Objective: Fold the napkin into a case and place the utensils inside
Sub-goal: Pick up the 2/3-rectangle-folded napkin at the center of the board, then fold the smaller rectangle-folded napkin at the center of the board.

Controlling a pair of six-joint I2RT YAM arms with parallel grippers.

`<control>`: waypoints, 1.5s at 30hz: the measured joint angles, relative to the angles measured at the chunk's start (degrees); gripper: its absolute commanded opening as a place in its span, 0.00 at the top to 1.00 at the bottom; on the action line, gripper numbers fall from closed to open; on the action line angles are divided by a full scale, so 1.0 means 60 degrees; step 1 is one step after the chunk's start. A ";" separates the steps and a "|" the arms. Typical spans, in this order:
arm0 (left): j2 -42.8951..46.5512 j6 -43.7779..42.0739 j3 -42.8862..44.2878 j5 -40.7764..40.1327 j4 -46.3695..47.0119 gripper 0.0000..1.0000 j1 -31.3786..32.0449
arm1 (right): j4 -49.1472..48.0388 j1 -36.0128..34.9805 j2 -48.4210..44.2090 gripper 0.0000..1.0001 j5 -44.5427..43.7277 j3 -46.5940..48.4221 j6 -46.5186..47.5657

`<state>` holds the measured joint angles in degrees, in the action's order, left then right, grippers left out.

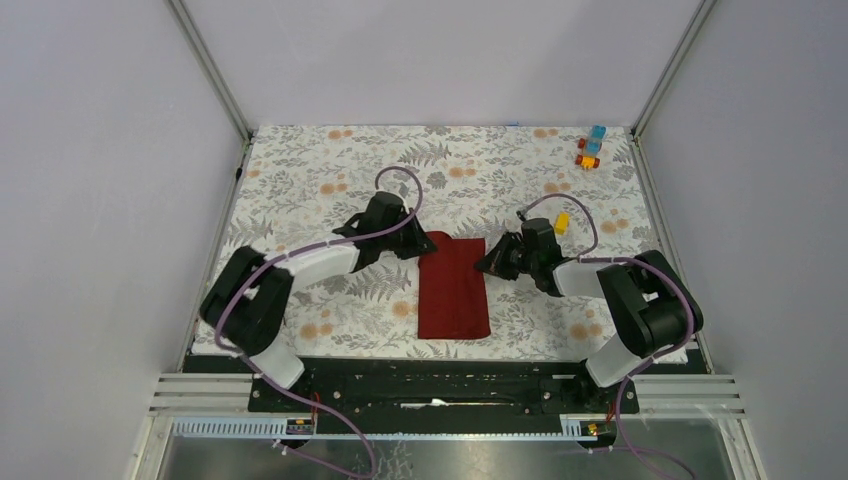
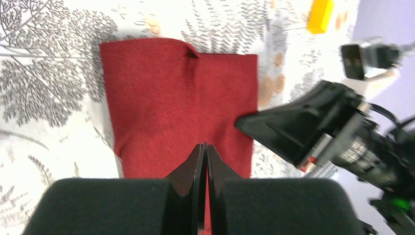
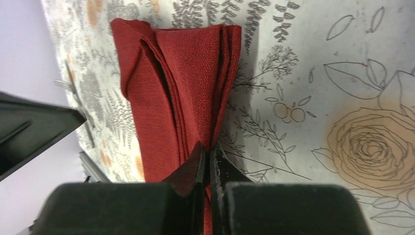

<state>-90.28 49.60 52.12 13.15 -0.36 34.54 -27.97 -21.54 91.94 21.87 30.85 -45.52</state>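
Observation:
The dark red napkin [image 1: 452, 290] lies folded as a narrow long rectangle in the middle of the table, its long axis running near to far. My left gripper [image 1: 425, 246] is at its far left corner and my right gripper [image 1: 488, 262] is at its far right edge. In the left wrist view the gripper [image 2: 205, 146] is shut and empty, with red cloth [image 2: 181, 93] beyond the fingers. In the right wrist view the gripper [image 3: 208, 148] is shut on the layered edge of the napkin [image 3: 191, 83]. The fork and knife are not clearly in view.
A yellow block [image 1: 561, 222] sits just beyond my right gripper and also shows in the left wrist view [image 2: 320, 14]. Orange and blue blocks [image 1: 590, 148] stand at the far right corner. The floral tablecloth [image 1: 330, 180] covers the table. Metal frame posts stand at the back corners.

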 measured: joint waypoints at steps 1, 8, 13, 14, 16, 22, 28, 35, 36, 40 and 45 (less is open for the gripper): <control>-0.0317 0.0011 0.0000 0.0040 0.0273 0.97 -0.0066 | 0.0215 -0.0040 0.0000 1.00 -0.0113 0.0062 0.0106; -0.2696 0.0171 -0.0018 0.0499 0.1960 1.00 -0.0146 | 0.1563 -0.0554 0.0000 1.00 -0.1009 0.0790 0.0714; -0.3005 0.0244 -0.0044 0.0605 0.2834 1.00 -0.0153 | 0.2707 -0.1381 0.0000 1.00 -0.2109 0.1818 0.1235; -0.3038 0.0244 -0.0080 0.0605 0.2973 1.00 -0.0153 | 0.2860 -0.1541 0.0000 1.00 -0.2295 0.1985 0.1297; -0.3056 0.0266 -0.0211 0.0627 0.3275 1.00 -0.0153 | 0.3304 -0.1989 0.0000 1.00 -0.2892 0.2404 0.1410; -0.3100 0.0415 -0.0594 0.0696 0.4102 1.00 -0.0160 | 0.4962 -0.3326 0.0521 1.00 -0.4885 0.4065 0.1421; -0.3100 0.0441 -0.0736 0.0743 0.4375 1.00 -0.0175 | 0.6298 -0.4186 0.1978 1.00 -0.6379 0.5628 0.0805; -0.2466 0.0357 -0.1067 0.1013 0.3697 0.67 -0.0226 | 0.6291 -0.4382 0.2280 1.00 -0.7002 0.5359 0.0295; -0.2226 0.0364 -0.1137 0.1147 0.3446 0.62 -0.0259 | 0.6138 -0.4382 0.2277 1.00 -0.7023 0.5271 0.0291; -0.1162 0.0299 -0.1344 0.1596 0.2703 0.54 -0.0364 | 0.5774 -0.4390 0.2255 1.00 -0.7042 0.5122 0.0382; 0.0455 0.0131 -0.1967 0.1650 0.2007 0.67 -0.0656 | 0.5541 -0.4393 0.2167 1.00 -0.7045 0.4958 0.0528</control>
<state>-87.55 50.39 40.32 23.05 11.68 30.61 5.28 -47.90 104.95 -20.40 60.60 -42.35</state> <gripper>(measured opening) 0.410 0.031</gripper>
